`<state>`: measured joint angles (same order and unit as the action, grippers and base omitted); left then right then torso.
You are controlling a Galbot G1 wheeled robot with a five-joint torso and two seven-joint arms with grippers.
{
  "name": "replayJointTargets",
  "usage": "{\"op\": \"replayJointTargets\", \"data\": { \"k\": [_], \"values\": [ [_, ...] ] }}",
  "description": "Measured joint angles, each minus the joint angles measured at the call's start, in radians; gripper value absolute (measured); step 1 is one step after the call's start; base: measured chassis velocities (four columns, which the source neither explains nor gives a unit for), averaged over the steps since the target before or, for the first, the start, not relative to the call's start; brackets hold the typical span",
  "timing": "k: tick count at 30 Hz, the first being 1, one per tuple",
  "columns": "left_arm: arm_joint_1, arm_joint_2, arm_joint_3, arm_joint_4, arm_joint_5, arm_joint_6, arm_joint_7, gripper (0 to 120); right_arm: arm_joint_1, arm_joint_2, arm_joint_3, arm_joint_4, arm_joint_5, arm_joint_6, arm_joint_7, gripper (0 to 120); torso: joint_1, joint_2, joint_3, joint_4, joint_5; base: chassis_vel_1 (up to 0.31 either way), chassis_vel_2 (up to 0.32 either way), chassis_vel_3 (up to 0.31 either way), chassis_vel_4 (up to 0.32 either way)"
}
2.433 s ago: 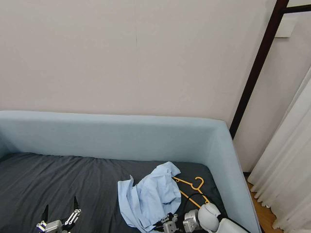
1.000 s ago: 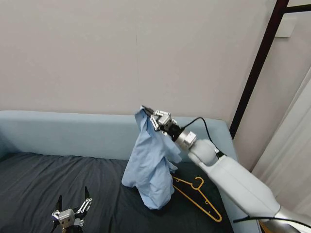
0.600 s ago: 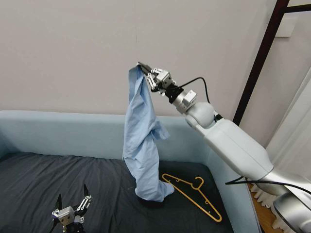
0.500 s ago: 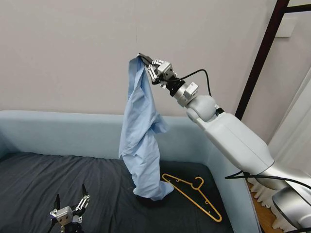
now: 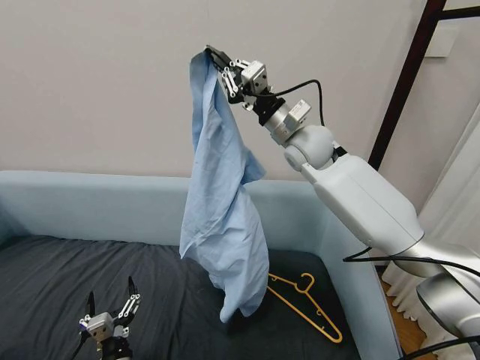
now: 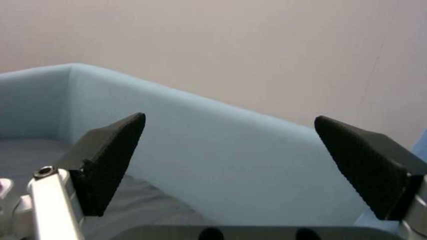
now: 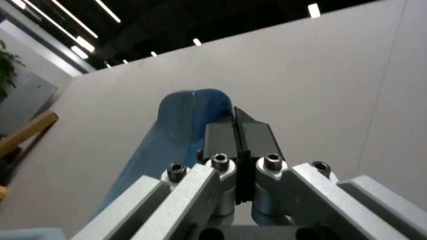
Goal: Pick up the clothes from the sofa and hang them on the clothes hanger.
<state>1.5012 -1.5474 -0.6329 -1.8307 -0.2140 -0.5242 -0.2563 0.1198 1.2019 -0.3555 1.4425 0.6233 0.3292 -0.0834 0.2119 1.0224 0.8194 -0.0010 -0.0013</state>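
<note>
My right pincer (image 5: 215, 58) is clamped on a fold of the shirt (image 5: 225, 217) and has gone up fast: a couple of seconds ago the shirt lay crumpled on the seat (image 5: 60, 277) beside the hanger (image 5: 309, 301), and half a second ago its tail still sat on the cushion. Now I hold it high against the wall (image 5: 90, 90), arm stretched up and to the left, and the cloth hangs in one long drape. Its lowest corner looks to have come off the seat, though I cannot be sure it is fully clear. From my right wrist I see the two fingers pressed together with blue cloth (image 7: 181, 125) bunched behind them, so the grip looks sound. I judge the pick-up done; the hanging is not yet begun.

My left pincer (image 5: 109, 315) waits low over the seat on the left, fingers wide apart (image 6: 230, 145) and holding nothing.

The sofa (image 5: 150, 210) now holds just the hanger, lying flat near the right armrest, partly behind the shirt's tail
</note>
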Motion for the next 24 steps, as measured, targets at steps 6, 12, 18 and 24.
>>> {"op": "replayJointTargets", "data": {
  "k": [6, 12, 18, 24],
  "values": [
    [-0.01, 0.04, 0.0, 0.003, -0.028, -0.017, 0.041, 100, -0.196, -0.042, -0.009, 0.012, -0.033, 0.027, -0.035, 0, 0.0, 0.0, 0.0, -0.0006, 0.001, 0.0, 0.0, 0.0, 0.0],
    [-0.062, 0.104, 0.022, 0.064, -0.037, 0.001, 0.068, 100, -0.283, -0.07, 0.022, 0.026, -0.033, 0.049, -0.085, 0, 0.0, 0.0, 0.0, -0.0005, 0.0005, 0.0, 0.0, 0.0, 0.0],
    [-0.159, 0.205, 0.092, 0.219, -0.136, -0.007, 0.195, 100, -0.35, -0.092, 0.044, 0.074, 0.004, 0.054, -0.139, 0, 0.0, 0.0, 0.0, -0.0006, 0.0003, 0.0, 0.0, 0.0, 0.0],
    [-0.261, 0.256, 0.144, 0.409, -0.132, -0.073, 0.371, 100, -0.361, -0.083, 0.042, 0.077, 0.006, 0.052, -0.139, 0, 0.0, 0.0, 0.0, -0.0003, 0.0003, 0.0, 0.0, 0.0, 0.0]
  ]
}}
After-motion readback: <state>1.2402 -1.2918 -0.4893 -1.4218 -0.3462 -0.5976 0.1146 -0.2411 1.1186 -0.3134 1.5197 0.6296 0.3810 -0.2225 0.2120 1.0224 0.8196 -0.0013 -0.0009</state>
